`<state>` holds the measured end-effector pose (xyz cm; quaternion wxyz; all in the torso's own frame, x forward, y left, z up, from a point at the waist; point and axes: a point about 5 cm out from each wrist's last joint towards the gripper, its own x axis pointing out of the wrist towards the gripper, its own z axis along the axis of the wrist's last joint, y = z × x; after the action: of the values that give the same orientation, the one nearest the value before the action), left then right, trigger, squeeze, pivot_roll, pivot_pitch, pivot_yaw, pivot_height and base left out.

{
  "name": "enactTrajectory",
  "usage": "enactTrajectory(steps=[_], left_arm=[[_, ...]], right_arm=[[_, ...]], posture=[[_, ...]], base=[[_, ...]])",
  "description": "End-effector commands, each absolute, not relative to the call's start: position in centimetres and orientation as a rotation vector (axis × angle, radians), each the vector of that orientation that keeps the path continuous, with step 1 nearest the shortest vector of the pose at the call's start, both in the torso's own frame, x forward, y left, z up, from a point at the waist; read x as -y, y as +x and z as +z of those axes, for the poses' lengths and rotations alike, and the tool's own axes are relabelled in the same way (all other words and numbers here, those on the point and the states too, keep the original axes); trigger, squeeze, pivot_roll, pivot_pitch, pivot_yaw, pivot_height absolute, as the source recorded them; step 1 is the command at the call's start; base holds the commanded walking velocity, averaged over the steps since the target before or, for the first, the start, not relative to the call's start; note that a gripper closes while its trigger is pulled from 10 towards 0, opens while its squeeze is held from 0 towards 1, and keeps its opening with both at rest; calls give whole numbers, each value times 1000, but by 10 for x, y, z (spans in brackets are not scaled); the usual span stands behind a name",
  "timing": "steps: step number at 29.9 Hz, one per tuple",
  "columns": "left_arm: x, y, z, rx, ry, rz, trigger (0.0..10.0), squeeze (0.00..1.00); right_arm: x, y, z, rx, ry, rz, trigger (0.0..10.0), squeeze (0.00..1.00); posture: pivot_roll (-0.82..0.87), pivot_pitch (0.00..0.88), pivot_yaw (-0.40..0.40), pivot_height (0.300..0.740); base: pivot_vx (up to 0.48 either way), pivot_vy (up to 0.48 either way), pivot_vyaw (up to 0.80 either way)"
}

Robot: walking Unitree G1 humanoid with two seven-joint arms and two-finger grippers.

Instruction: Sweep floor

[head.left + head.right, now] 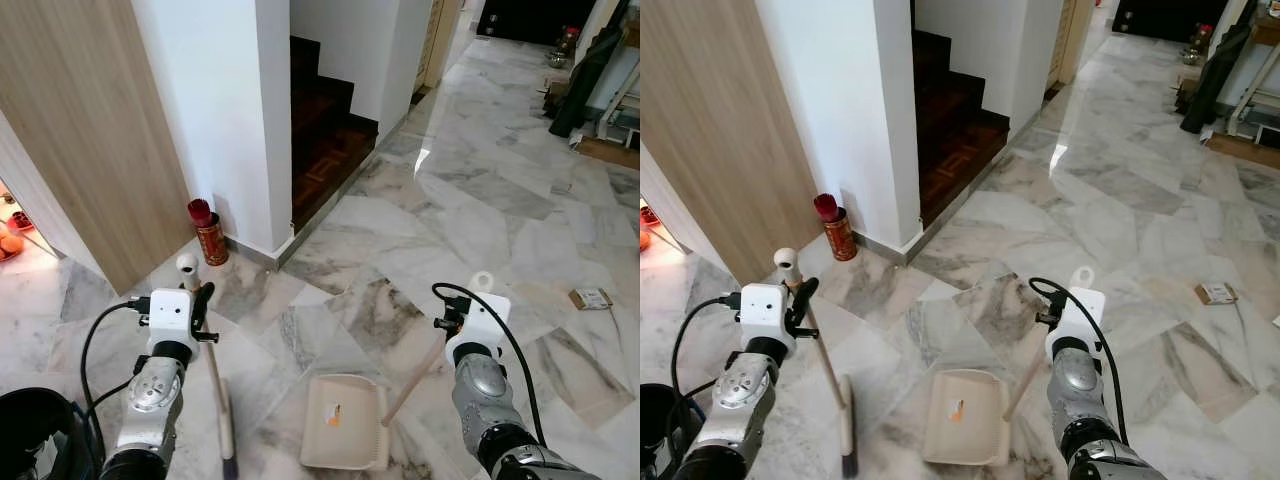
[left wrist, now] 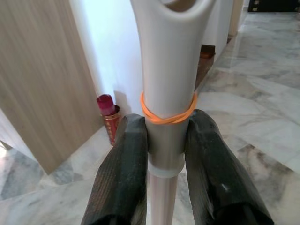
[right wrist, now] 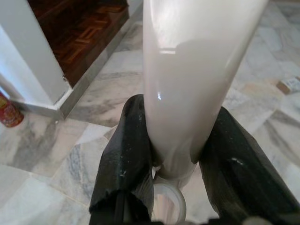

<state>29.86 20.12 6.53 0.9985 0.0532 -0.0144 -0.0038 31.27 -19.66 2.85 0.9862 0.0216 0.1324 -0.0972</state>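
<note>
Cream dustpan [image 1: 343, 420], grey-veined white marble floor [image 1: 480, 220].

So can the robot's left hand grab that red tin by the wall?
Probably not now: the left hand is shut on the broom handle, and the red tin stands well ahead, beside the wall.

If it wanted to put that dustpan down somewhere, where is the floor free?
Bare marble lies between the dustpan and the dark staircase, and wider still toward the small cardboard scrap. It is tighter by the white pillar, where the red canister stands, and near the broom and black bin.
</note>
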Motion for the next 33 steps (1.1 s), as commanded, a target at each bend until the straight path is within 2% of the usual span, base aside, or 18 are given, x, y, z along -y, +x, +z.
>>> enactTrajectory(steps=[1, 11, 17, 22, 33], left_arm=[[-196, 300, 74, 79, 105, -28, 10000, 0], [-188, 289, 59, 38, 106, -12, 10000, 0], [-201, 286, 58, 27, 133, 0, 10000, 0], [-215, 285, 58, 20, 132, 51, 10000, 0], [-208, 298, 63, 18, 132, 10, 10000, 0]], right_arm=[[203, 316, 37, -217, 16, -190, 10000, 0], [217, 311, 38, -187, 16, -187, 10000, 0], [220, 316, 43, -176, 10, -220, 10000, 0], [208, 318, 44, -165, 10, -169, 10000, 0], [204, 314, 39, -164, 27, -185, 10000, 0]], posture=[[118, 0, -72, 740], [139, 0, -79, 740], [131, 0, -84, 740], [113, 0, -66, 740], [79, 0, -34, 740]], base=[[0, 0, 0], [0, 0, 0], [301, 0, 0], [370, 0, 0], [374, 0, 0]])
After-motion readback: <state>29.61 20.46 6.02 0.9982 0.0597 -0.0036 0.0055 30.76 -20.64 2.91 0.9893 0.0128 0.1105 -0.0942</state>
